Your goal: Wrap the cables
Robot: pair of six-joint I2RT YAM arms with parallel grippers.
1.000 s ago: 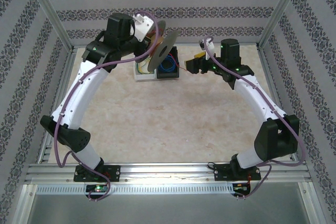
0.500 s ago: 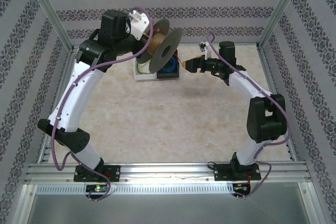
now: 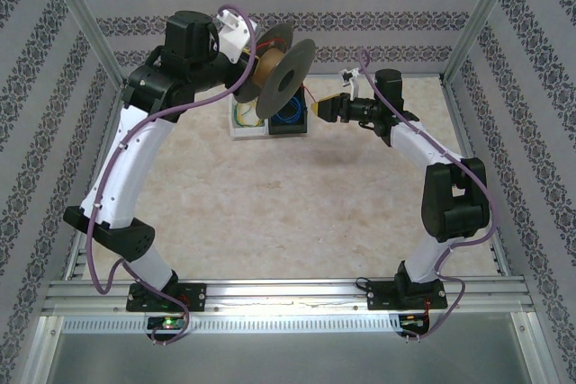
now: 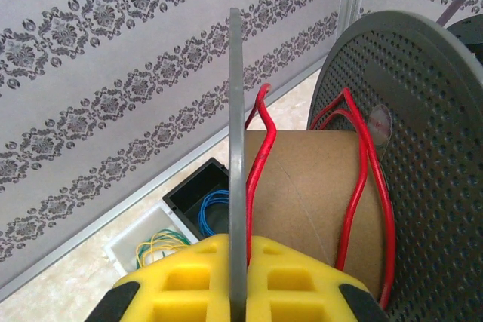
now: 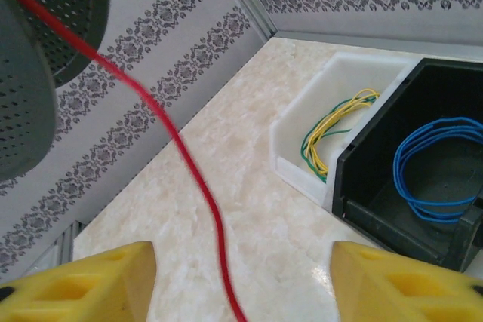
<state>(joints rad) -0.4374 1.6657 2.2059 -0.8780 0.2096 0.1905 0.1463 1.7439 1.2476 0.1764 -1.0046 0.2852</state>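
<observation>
The cables are one thin red wire (image 4: 355, 186), wound in a few loose turns round the cardboard core (image 4: 302, 186) of a grey perforated spool (image 3: 279, 74). My left gripper (image 4: 239, 262) is shut on the spool's near flange (image 4: 236, 111) and holds the spool in the air at the back. From the spool a red strand (image 5: 181, 148) runs down between the yellow fingers (image 5: 90, 284) of my right gripper (image 5: 241, 284). That gripper is open, and the strand touches neither finger. In the top view the right gripper (image 3: 326, 107) hangs just right of the spool.
Under the spool at the back of the table stand a white bin (image 5: 339, 88) with a yellow-green wire coil (image 5: 332, 126) and a black bin (image 5: 377, 148) with a blue coil (image 5: 430, 164). Patterned walls and metal frame posts close in the marble table (image 3: 288, 204).
The left arm has lifted and turned the spool, now higher. The right arm's elbow has folded up while its gripper stayed beside the spool, jaws a little narrower.
</observation>
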